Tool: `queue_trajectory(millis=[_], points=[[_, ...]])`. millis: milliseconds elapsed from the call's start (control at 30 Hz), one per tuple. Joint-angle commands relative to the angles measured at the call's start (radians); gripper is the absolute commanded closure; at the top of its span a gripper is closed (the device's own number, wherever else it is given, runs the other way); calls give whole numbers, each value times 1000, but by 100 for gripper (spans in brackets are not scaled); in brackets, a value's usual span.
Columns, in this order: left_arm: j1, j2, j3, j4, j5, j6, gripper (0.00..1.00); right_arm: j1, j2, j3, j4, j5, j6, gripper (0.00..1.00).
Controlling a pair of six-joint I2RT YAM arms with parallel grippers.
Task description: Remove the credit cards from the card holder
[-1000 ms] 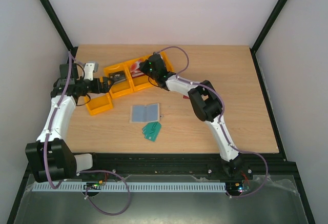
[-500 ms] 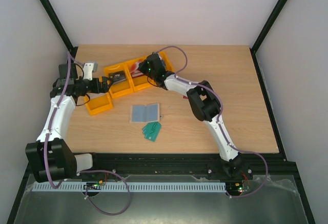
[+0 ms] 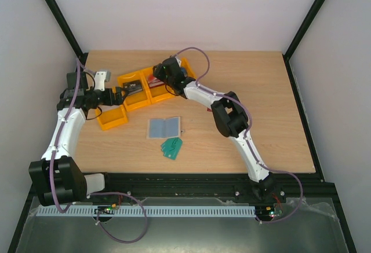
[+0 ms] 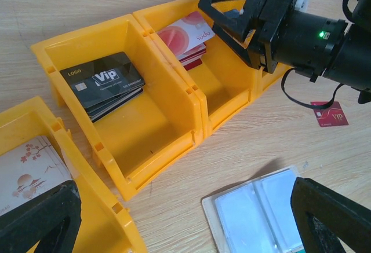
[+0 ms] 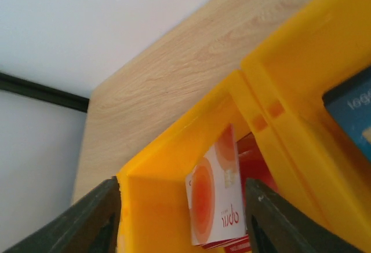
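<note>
The card holder (image 3: 164, 127) lies open on the table, its pale blue-grey inner face (image 4: 261, 209) up. A whitish-pink credit card with orange circles (image 5: 217, 192) rests on a red stack in the middle yellow bin (image 3: 159, 85). My right gripper (image 5: 182, 218) hovers over that bin with its jaws apart and nothing between them; the left wrist view shows the right gripper (image 4: 246, 15) too. A dark red card (image 4: 329, 114) lies on the wood. My left gripper (image 4: 185, 218) is open above the yellow bins.
A black VIP card (image 4: 104, 82) lies in the neighbouring bin (image 3: 134, 91). A third bin (image 3: 112, 118) holds blossom-print cards (image 4: 23, 172). A blue card (image 5: 353, 114) sits in the bin on the other side. A green flat item (image 3: 171, 147) lies near the holder.
My right gripper has opened over the middle bin and shifted slightly left; the whitish-pink card now lies free in the bin. The left arm has stayed still.
</note>
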Motion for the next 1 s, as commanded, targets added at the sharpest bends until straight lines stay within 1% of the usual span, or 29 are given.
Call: queue_trajectory(millis=[0,67,167,233,300,400,500,633,700,767,900,967], points=[[6,10,-15,9,24,-8,1,20,-2,63,-81,93,-91,36],[6,9,-16,9,29,-8,1,21,-7,69,-81,108,-117,29],[6,8,-17,9,31,-7,1,20,7,111,-84,99,-172,22],[6,7,-17,8,32,-6,1,22,26,181,-129,79,-207,21],[6,8,-17,9,32,-4,1,22,19,217,-155,49,-239,21],[5,6,-20,9,36,-6,1,22,-43,212,-166,14,-304,21],[6,4,-31,14,53,-14,1,22,-134,183,-229,5,-414,21],[4,5,-59,38,70,-55,1,22,-284,72,-323,18,-532,21],[2,7,-80,60,72,-89,1,21,-361,-15,-352,5,-556,20],[-7,10,-101,78,82,-125,1,22,-441,-101,-377,-36,-569,20],[-64,11,-133,102,141,-198,1,22,-535,-266,-458,-104,-562,20],[-89,16,-159,145,210,-271,1,22,-577,-370,-477,-117,-542,21]])
